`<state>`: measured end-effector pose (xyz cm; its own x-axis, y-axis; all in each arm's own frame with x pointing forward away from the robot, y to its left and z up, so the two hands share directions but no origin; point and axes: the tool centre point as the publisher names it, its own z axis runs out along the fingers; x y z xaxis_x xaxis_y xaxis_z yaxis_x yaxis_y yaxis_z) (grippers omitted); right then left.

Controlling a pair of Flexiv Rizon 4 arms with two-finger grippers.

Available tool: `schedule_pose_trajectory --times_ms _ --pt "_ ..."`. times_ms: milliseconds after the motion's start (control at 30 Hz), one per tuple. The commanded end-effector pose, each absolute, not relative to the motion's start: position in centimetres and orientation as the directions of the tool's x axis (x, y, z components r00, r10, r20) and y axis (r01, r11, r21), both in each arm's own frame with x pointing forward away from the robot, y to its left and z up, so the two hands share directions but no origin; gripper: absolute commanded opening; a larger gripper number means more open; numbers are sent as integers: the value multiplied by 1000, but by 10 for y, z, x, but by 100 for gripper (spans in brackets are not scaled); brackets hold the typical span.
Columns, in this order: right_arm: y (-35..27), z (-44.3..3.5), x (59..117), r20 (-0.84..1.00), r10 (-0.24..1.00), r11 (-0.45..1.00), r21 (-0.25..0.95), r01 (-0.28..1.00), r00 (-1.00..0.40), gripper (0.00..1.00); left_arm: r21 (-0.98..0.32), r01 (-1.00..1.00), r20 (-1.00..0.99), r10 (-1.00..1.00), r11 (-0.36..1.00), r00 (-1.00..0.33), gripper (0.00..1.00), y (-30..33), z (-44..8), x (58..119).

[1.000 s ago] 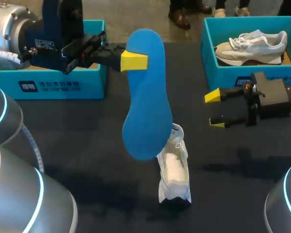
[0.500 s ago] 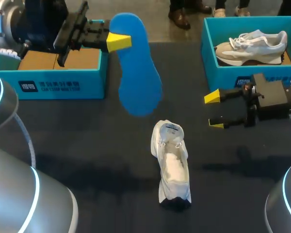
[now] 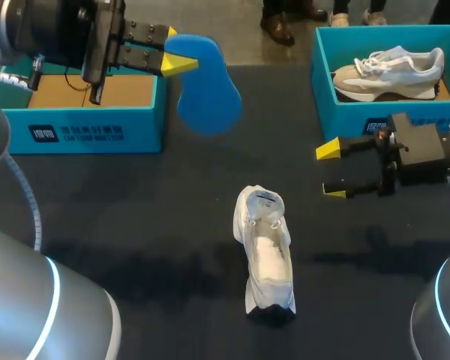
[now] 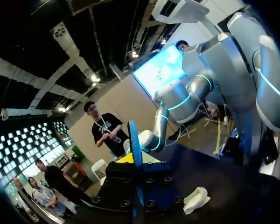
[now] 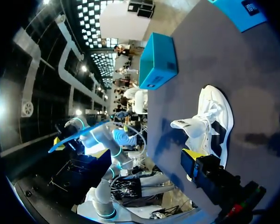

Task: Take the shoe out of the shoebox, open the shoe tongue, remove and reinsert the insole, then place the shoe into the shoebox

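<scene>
— Where is the shoe?
— The white shoe (image 3: 268, 251) stands on the bench (image 3: 135, 210), midway along and nearer the front edge, with nothing touching it.
— Its insole?
— The blue insole (image 3: 206, 94) hangs over the far edge, clenched in the left gripper (image 3: 176, 56), beside the left shoebox (image 3: 75, 133).
— What's nearby?
— The right gripper (image 3: 331, 170) is released and empty towards the right edge, just before the right shoebox (image 3: 345, 116), which holds a grey shoe (image 3: 390, 71).
</scene>
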<state>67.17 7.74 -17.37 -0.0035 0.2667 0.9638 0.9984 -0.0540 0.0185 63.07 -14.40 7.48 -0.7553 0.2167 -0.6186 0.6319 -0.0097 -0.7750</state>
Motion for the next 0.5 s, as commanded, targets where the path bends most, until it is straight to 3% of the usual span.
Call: schedule_pose_trajectory --times_ms 33,333,500 --pt "79 -174 672 963 269 -56 19 998 -3 100 -613 789 -772 193 22 -605 0 -141 74 623" --pt "79 -174 672 963 269 -56 19 998 -3 100 -613 789 -772 193 22 -605 0 -141 74 623" --pt "79 -174 672 963 269 -56 19 998 -3 100 -451 891 -887 137 -46 -441 0 -140 68 626"
